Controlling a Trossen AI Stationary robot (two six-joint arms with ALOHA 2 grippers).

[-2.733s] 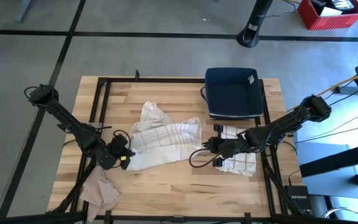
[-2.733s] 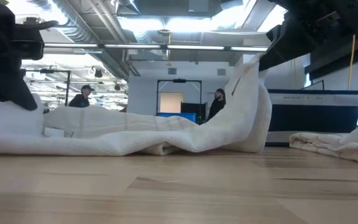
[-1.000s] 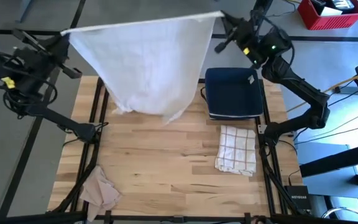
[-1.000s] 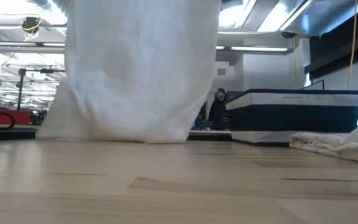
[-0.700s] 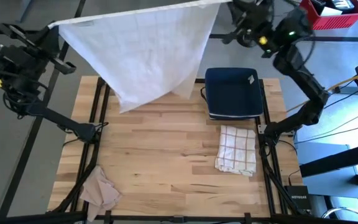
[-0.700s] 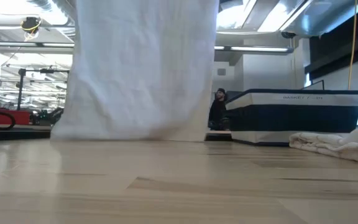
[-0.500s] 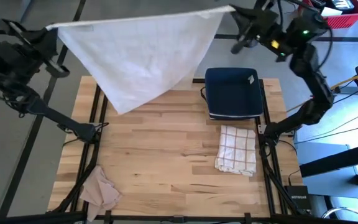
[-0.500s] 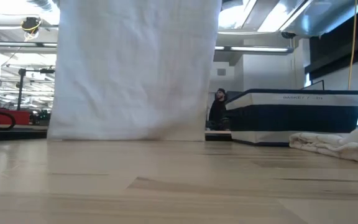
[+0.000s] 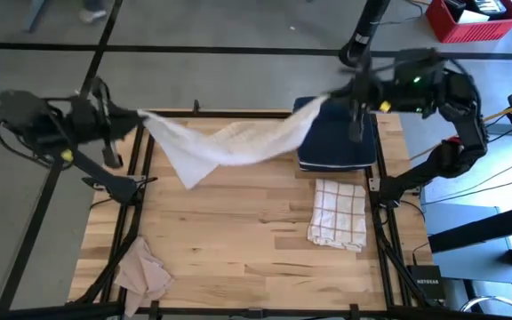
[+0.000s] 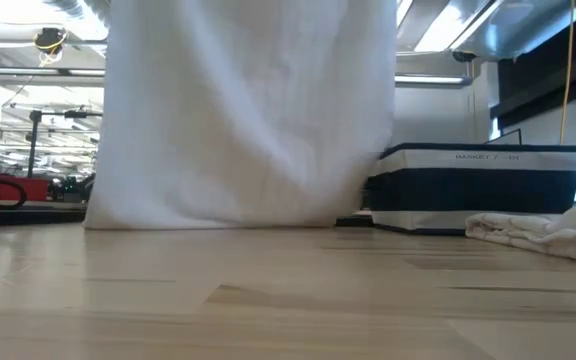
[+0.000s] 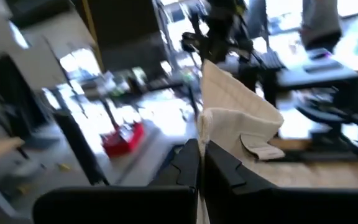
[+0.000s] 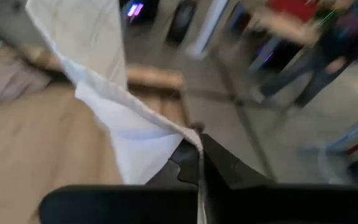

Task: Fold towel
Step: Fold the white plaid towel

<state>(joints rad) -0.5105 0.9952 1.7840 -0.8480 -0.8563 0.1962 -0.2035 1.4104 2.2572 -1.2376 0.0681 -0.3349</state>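
The white towel (image 9: 229,142) hangs spread between my two grippers over the far half of the table. My left gripper (image 9: 136,116) is shut on its left top corner and my right gripper (image 9: 327,96) on its right top corner. In the low view the towel (image 10: 248,110) shows as a broad white sheet whose lower edge (image 10: 208,224) hangs down to about table level; whether it touches the wood I cannot tell. From above, one lower corner (image 9: 189,178) droops toward the table's near side. My left gripper (image 11: 201,155) pinches the towel's top corner (image 11: 213,121) between its two shut fingers, coming level from the table's left. The cloth is bunched at the fingers and runs off toward the other arm. My right gripper (image 12: 199,152) pinches the opposite top corner (image 12: 188,134) between its shut fingers, coming from the table's right. The top edge between the two holds sags a little, and the towel hangs below.
A dark blue basket (image 9: 332,133) stands at the table's far right, just below my right gripper, also in the low view (image 10: 478,190). A folded checked towel (image 9: 338,212) lies near it. A crumpled beige cloth (image 9: 145,271) lies at the near left corner.
Both grippers have risen from just over the table to high above it, still shut on the towel's corners. The towel has risen with them and now hangs higher, sagging between them. In the low view it has narrowed.
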